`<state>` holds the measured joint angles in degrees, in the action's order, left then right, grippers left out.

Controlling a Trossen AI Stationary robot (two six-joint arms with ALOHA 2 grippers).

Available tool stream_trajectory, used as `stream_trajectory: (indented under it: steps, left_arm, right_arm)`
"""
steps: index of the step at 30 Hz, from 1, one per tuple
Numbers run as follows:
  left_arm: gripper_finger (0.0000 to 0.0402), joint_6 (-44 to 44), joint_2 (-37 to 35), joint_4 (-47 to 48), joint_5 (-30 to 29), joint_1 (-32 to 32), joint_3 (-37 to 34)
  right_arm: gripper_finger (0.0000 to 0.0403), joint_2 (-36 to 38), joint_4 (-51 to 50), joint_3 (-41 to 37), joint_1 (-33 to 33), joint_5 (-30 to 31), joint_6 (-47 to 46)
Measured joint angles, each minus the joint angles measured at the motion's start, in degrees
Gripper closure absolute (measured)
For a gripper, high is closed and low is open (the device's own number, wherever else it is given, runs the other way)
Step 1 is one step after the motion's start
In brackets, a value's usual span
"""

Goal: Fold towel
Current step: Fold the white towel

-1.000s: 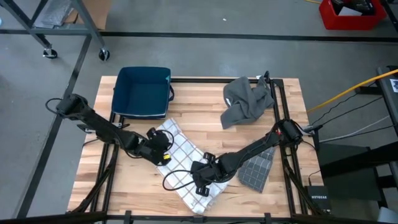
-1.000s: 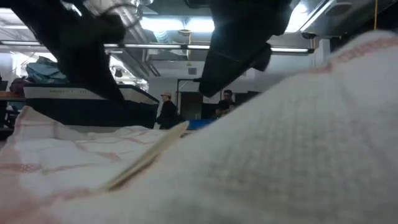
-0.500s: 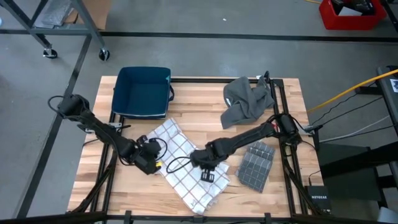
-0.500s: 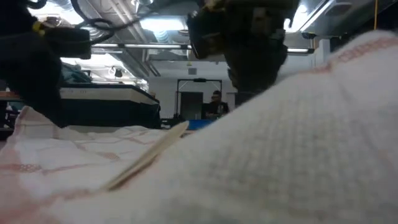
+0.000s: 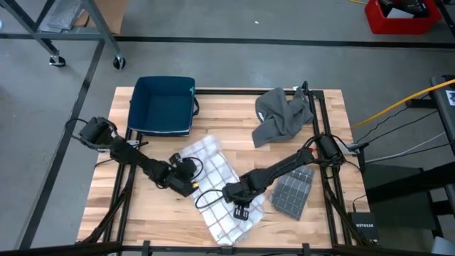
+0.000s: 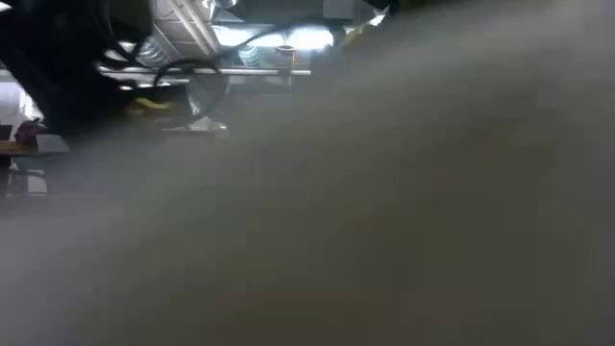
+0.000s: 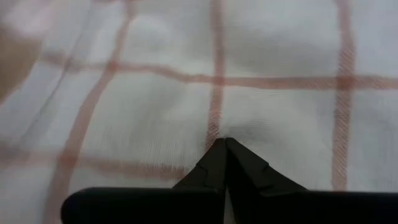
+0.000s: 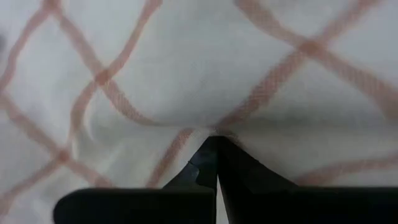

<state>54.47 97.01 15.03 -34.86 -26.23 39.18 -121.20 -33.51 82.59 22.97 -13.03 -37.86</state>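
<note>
A white towel with thin red checks [image 5: 217, 178] lies spread and rumpled on the wooden table [image 5: 313, 227], slanting from the middle toward the near edge. My left gripper [image 5: 186, 183] is shut at the towel's left edge. My right gripper [image 5: 240, 208] is shut on the towel's near right part. Each wrist view is filled by the checked cloth [image 7: 261, 74] [image 8: 186, 68]. The low view shows mostly a grey blur close to the lens. My left gripper pinches a small pucker of the towel [image 7: 219, 132] between its two shut fingertips, slanting down from the table's left. The cloth around it lies on the table; one layer or several, I cannot tell. My right gripper pinches a small pucker of the towel [image 8: 213, 129] between its shut fingertips, coming steeply from above. Creases run out from the tips. The cloth around it rests on the table.
A blue bin [image 5: 163, 105] stands at the far left. A crumpled grey cloth [image 5: 283, 117] lies at the far right. A folded dark grey checked cloth [image 5: 291, 192] lies just right of the towel. Bare wood shows at the near left.
Both grippers have sunk onto the towel. My left gripper swung out toward the left edge, then came back right onto the cloth. The towel's far part has shifted toward the right edge and rumpled. The low view, which showed cloth and room, is now mostly blurred over.
</note>
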Motion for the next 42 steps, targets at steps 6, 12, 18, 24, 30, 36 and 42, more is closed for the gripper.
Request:
stream_trajectory:
  steps: [6,12,18,24,30,36,42]
  left_arm:
    - [0.0401,-12.7,0.5,-8.2,0.3,7.7,-0.2]
    - [0.0401,-22.0,0.7,-13.6,0.8,17.0,-0.3]
    - [0.0401,-26.3,0.2,-16.1,3.1,22.6,-0.3]
    - [0.0401,-30.9,-6.7,-15.0,5.5,21.8,-0.5]
    - [0.0402,-34.1,-18.6,-15.1,12.9,19.3,-0.4]
    - [0.0401,-39.5,-31.2,-13.7,18.5,15.8,-0.4]
    - [0.0401,-40.0,-42.2,-6.8,18.6,11.3,-0.3]
  right_arm:
    - [0.0391,-1.6,6.1,0.0,3.6,-1.4,-7.0]
    - [0.0391,-1.9,12.2,0.0,4.7,5.6,-19.3]
    - [0.0391,-2.3,19.5,-0.2,4.4,14.6,-20.4]
    - [0.0391,0.7,19.8,-0.2,4.4,19.6,-18.6]
    - [0.0391,5.6,19.5,-0.2,4.4,22.7,-14.1]
    - [0.0391,10.8,19.6,-0.2,4.4,25.1,-3.3]
    - [0.0391,14.0,19.7,-0.1,4.4,25.0,2.2]
